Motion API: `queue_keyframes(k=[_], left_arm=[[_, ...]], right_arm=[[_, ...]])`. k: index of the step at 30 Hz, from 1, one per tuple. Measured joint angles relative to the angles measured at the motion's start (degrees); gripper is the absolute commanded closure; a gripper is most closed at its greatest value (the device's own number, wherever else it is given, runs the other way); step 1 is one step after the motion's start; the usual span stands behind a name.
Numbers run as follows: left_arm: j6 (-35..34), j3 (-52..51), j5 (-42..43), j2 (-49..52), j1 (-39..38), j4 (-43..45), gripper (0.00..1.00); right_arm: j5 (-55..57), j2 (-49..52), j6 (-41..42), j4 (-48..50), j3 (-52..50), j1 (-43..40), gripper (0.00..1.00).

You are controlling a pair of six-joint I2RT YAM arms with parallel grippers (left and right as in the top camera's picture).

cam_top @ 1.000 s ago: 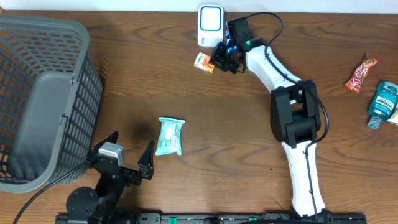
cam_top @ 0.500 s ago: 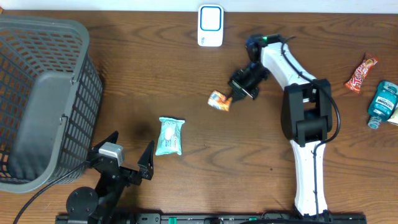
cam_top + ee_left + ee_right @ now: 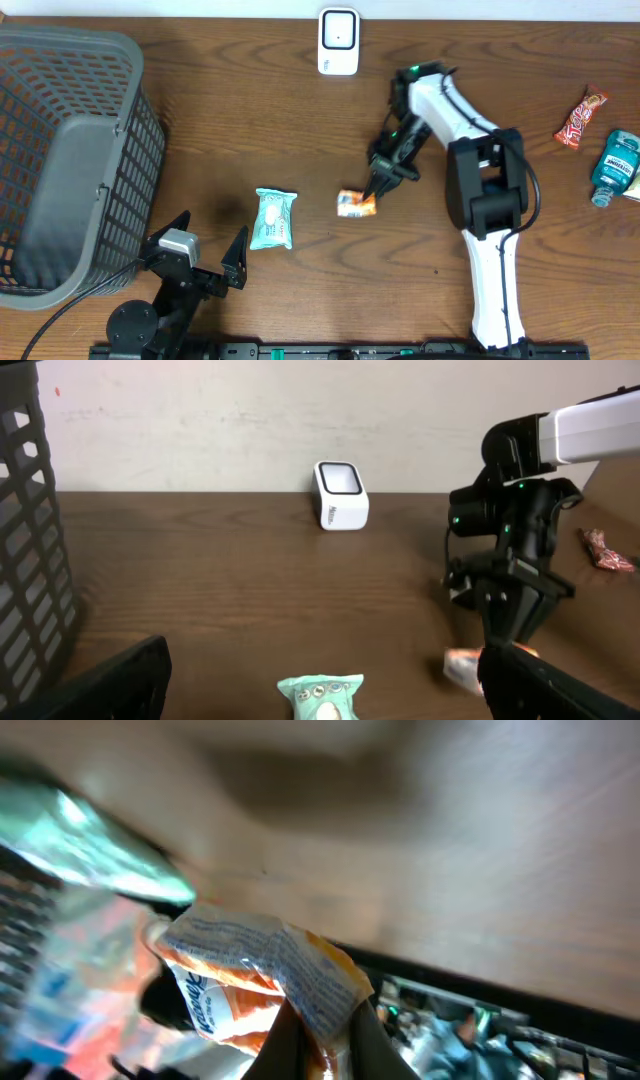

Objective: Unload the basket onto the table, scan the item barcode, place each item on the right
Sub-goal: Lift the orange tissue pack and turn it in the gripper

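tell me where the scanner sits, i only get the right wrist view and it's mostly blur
observer: the white scanner stands at the table's far edge, well away from your right pincer.
operator: anything close to the packet i'm holding
observer: a pale green wipes pack lies on the wood nearest the orange packet, on the side toward the grey basket, with a clear gap between the two.

Open tabletop is left between the basket and the scanner. The middle is blocked by a green packet, an orange packet and the right arm; the right edge is crowded by a candy bar and a bottle.
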Motion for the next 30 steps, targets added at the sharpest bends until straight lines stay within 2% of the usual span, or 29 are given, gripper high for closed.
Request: queue_keyframes(k=[4, 8, 13, 18, 23, 30], left_arm=[[0.0, 0.0, 0.0, 0.0, 0.0, 0.0, 0.02], [0.0, 0.0, 0.0, 0.0, 0.0, 0.0, 0.02], [0.0, 0.0, 0.0, 0.0, 0.0, 0.0, 0.02], [0.0, 0.0, 0.0, 0.0, 0.0, 0.0, 0.02], [0.0, 0.0, 0.0, 0.0, 0.0, 0.0, 0.02], [0.0, 0.0, 0.0, 0.0, 0.0, 0.0, 0.02]], right_arm=[[-0.4, -7.1, -2.6, 0.3, -9.0, 2.4, 0.98], [-0.8, -19.1, -3.7, 2.5, -21.9, 2.6, 0.99], [-0.8, -30.1, -0.9, 7.6, -32.0, 2.6, 0.99], [-0.9, -33.2, 3.5, 8.3, -33.8, 2.6, 0.98], [-1.4, -33.2, 10.7, 2.9, -34.0, 2.6, 0.99], [-8.3, -33.4, 16.7, -0.1, -34.1, 2.7, 0.98]])
